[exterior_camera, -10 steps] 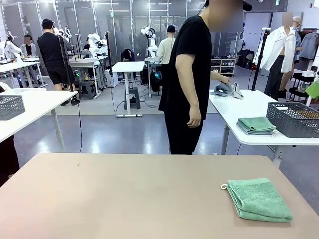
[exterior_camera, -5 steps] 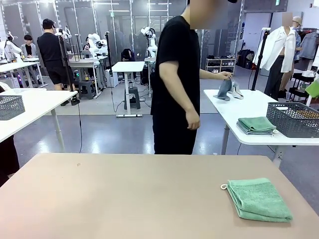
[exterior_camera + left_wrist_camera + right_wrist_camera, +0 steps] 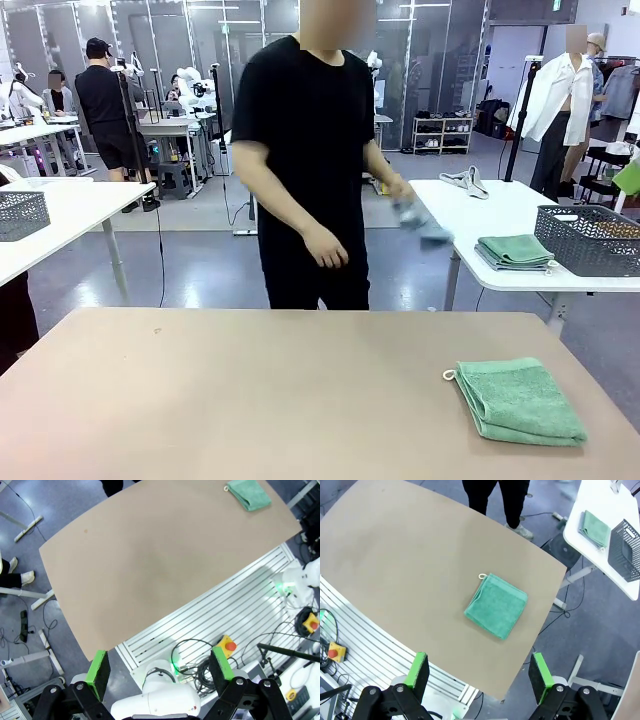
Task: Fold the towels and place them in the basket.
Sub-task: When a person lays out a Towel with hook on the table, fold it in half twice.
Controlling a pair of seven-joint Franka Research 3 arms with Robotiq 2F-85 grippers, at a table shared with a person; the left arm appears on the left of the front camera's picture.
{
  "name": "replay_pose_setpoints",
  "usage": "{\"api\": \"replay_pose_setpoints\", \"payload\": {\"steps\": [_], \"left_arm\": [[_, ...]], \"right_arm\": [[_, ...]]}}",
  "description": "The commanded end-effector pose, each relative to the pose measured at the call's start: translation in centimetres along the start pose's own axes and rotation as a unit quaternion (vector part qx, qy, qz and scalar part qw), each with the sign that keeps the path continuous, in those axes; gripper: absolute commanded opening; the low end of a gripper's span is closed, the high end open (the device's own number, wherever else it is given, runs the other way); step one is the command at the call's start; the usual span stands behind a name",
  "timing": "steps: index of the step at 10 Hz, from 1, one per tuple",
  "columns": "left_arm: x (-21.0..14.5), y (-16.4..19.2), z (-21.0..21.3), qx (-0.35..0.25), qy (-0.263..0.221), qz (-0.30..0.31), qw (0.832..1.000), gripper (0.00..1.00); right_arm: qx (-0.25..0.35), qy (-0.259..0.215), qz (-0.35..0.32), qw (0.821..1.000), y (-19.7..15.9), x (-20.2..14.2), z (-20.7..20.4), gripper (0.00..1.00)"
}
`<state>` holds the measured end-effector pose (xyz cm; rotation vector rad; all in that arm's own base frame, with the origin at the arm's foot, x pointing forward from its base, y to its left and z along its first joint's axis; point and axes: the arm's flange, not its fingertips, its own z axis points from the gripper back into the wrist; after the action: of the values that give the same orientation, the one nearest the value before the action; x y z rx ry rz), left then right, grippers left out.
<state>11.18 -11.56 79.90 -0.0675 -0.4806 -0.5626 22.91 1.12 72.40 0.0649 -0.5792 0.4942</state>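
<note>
Both arms are drawn back high over the counter [image 3: 250,390], wrists tipped down to look onto its tan top. The left pincer [image 3: 159,666] hangs with its green pads wide apart and nothing between them. The right pincer [image 3: 479,671] is spread just as wide and bare. Below the right one, the mint green towel [image 3: 496,606] lies folded flat near the counter's right end, its white loop at the far corner.

Across the counter stands a person [image 3: 305,170] in black. One hand [image 3: 400,190] is out to the side, gripping a blurred pale blue-grey towel [image 3: 425,222]; the other hand [image 3: 325,245] hangs loose at the hip.

Farther right, on a white side counter [image 3: 480,215], sits the basket [image 3: 590,238], with a second green towel [image 3: 515,250] folded just beside it.
</note>
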Motion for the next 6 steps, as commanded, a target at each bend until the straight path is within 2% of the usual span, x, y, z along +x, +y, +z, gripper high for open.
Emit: {"api": "replay_pose_setpoints", "payload": {"steps": [1, 6], "left_arm": [[-0.64, -0.77, 0.71, -0.009, -0.006, -0.008, 1.0, 1.0], [-0.64, -0.77, 0.71, -0.009, -0.006, -0.008, 1.0, 1.0]], "right_arm": [[-0.008, 0.002, -0.001, 1.0, -0.14, 0.24, 0.05, 1.0], [-0.008, 0.002, -0.001, 1.0, -0.14, 0.24, 0.05, 1.0]]}}
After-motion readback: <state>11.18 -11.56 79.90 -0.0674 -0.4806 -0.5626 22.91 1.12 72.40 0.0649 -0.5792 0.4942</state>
